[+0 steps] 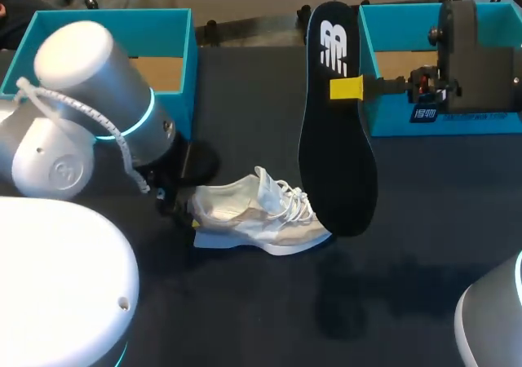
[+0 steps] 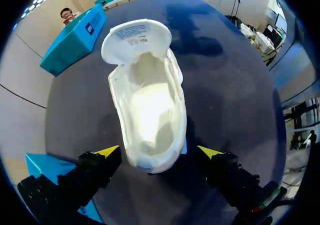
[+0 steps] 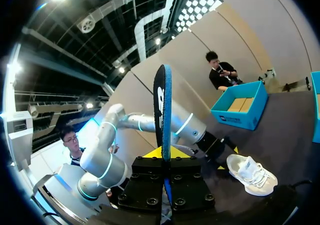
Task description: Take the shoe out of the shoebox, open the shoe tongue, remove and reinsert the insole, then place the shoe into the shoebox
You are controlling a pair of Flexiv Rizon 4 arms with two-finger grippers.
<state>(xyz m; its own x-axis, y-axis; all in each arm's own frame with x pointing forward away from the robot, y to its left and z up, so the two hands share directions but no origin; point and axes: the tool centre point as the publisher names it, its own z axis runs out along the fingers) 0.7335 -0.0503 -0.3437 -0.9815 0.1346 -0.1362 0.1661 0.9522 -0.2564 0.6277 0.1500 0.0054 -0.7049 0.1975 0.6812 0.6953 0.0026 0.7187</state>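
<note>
In the lower middle of the head view, the white and beige lace-up sneaker (image 1: 257,216) lies on the dark surface (image 1: 245,318). It is out of the boxes, with its tongue folded forward so the mouth gapes. The left claw (image 2: 159,152) straddles the heel with fingers spread, apparently not pinching (probably waiting to steady the shoe). Above the toe, right of frame centre, the right claw (image 1: 347,88) is clenched on the long black foam insole (image 1: 334,147). It holds the insole upright and clear of the shoe, wider end down, likely to aim it at the opening. Farthest off, an open teal cardboard shoebox (image 1: 192,65) sits upper left and a second teal box (image 1: 391,126) upper right.
</note>
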